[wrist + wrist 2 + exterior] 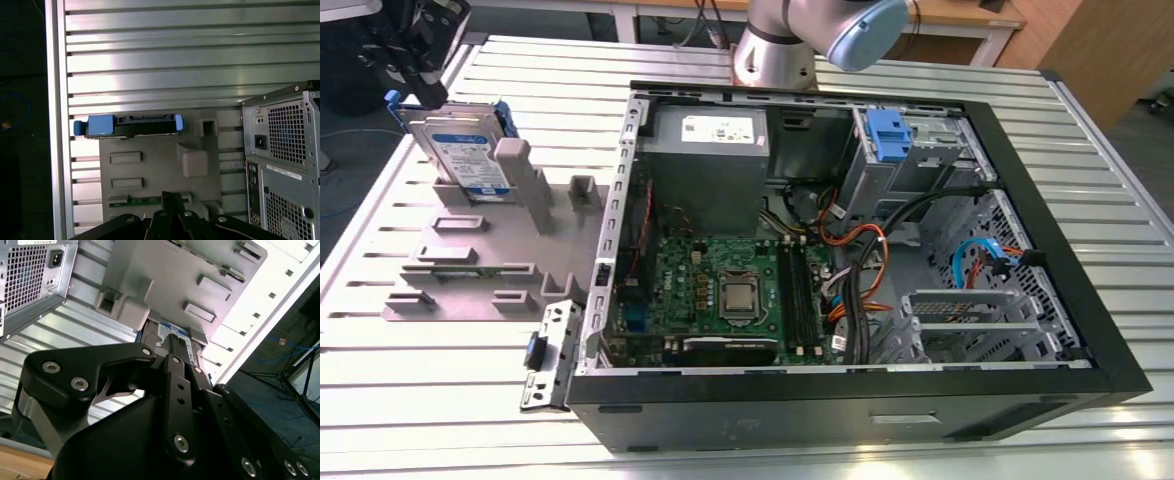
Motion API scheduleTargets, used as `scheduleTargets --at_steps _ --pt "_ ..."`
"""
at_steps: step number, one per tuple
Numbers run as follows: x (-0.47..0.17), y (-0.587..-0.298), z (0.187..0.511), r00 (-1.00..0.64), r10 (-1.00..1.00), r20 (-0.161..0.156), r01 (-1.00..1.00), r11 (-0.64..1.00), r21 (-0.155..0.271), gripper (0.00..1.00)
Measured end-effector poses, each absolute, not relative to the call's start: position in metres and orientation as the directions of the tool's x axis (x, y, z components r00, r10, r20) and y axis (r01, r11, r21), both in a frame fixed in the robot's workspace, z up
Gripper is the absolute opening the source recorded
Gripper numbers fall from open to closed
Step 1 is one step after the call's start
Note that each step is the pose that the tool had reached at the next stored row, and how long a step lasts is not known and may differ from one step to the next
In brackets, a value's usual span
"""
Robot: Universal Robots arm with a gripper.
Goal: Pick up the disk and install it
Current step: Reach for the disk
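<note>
Black metal tool [171, 196], open or closed could not be told, hung near the disk [131, 125], which stood on edge in a grey holder [150, 170] on the bench [150, 60], beside the open computer case [854, 420]. It was likely rigid, dense and shock-sensitive, best pinched across its flat faces.

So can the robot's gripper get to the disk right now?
Probably yes. The disk stands upright in the grey holder, outside the computer case, its top edge bare. The gripper is right by that edge, and nothing seems to block it.
</note>
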State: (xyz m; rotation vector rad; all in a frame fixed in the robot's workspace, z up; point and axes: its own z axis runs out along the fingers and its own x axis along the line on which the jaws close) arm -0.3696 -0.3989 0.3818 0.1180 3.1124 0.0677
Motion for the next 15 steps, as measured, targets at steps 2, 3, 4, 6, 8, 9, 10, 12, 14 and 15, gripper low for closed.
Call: scheduleTargets --at_steps 2,3,4,6,8,9,10,12,14,15 --pt "-0.3692 -0.3989 0.3817 -0.997 0.076 -0.024 0.075 0.996 0.044 0.11" --pt "-0.3690 -0.3989 0.3818 -0.997 0.076 -0.024 0.075 0.996 0.044 0.11" --pt "-0.3689 -0.3989 0.3818 -0.997 0.076 -0.024 0.075 0.996 0.044 0.11" --pt "-0.3678 -0.3989 0.3818 -0.997 0.076 -0.024 0.075 0.996 0.044 0.11" --pt "-0.3670 -0.3989 0.3817 -0.997 0.076 -0.025 0.075 0.996 0.044 0.11" --pt "-0.3668 -0.3989 0.3817 -0.997 0.076 -0.024 0.075 0.996 0.044 0.11" --pt "-0.3666 -0.3989 0.3817 -0.997 0.076 -0.024 0.075 0.996 0.044 0.11" --pt "-0.3663 -0.3989 0.3817 -0.997 0.076 -0.025 0.075 0.996 0.044 0.11" --pt "-0.3659 -0.3989 0.3817 -0.997 0.076 -0.024 0.075 0.996 0.044 0.11" --pt "-0.3658 -0.3989 0.3817 -0.997 0.076 -0.024 0.075 0.996 0.044 0.11"
